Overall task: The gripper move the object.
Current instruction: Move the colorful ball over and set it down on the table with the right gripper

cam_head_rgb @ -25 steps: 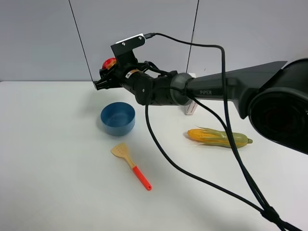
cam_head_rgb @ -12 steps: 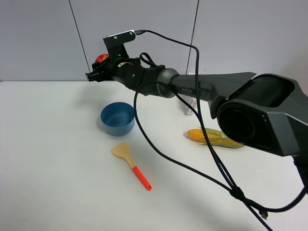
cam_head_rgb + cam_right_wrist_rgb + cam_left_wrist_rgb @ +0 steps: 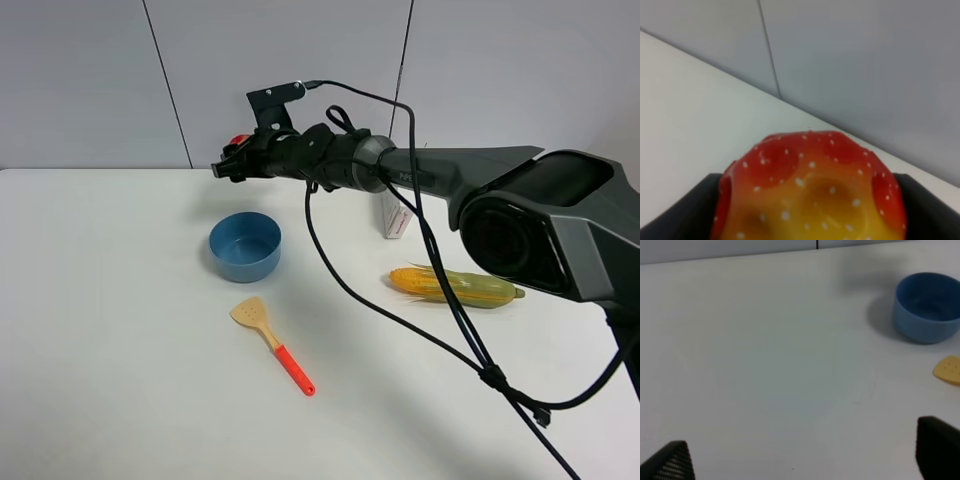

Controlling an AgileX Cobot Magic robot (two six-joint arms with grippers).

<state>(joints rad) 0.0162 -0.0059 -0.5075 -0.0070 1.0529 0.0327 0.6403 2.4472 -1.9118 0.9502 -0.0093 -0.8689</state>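
My right gripper is a black claw shut on the object, a small round red-and-yellow toy fruit. It holds the fruit in the air above and a little behind the blue bowl. In the right wrist view the fruit fills the space between the two black fingers. My left gripper shows only in the left wrist view. Its two black fingertips stand wide apart with nothing between them, above bare table left of the bowl.
A wooden spatula with an orange handle lies in front of the bowl. A yellow-green corn cob lies to the right. A small white box stands behind the corn. The grey wall runs along the white table's back edge.
My right gripper swung left and up with the fruit, then came back right and lower. It now hangs nearer above the bowl. The fruit stays gripped.
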